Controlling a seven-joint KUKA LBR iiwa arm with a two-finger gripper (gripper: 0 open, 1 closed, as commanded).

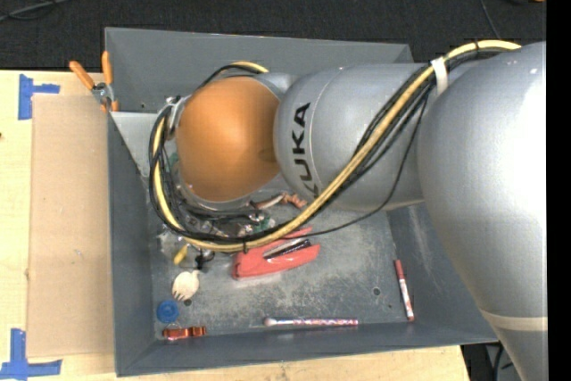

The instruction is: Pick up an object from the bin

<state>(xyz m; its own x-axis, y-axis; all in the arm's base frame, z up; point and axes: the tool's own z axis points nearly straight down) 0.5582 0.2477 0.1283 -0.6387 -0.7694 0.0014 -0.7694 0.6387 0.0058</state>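
My gripper point(198, 256) pokes out dark from under the wrist, low over the bin's left part near the floor. Just below it lies a small white ribbed thing point(186, 284), close to the gripper. To its right lies a flat red tool with a black strip on top point(275, 260), its left end beside the gripper. A round blue cap point(167, 311) sits lower left, and a short red piece point(183, 332) lies by the front wall. What is directly under the wrist is hidden.
A thin striped pen point(310, 322) lies along the front wall and a red pen point(404, 288) lies towards the right wall. The arm with its orange cover and cables spans the bin's middle and right. Bare floor shows between the red tool and the pens.
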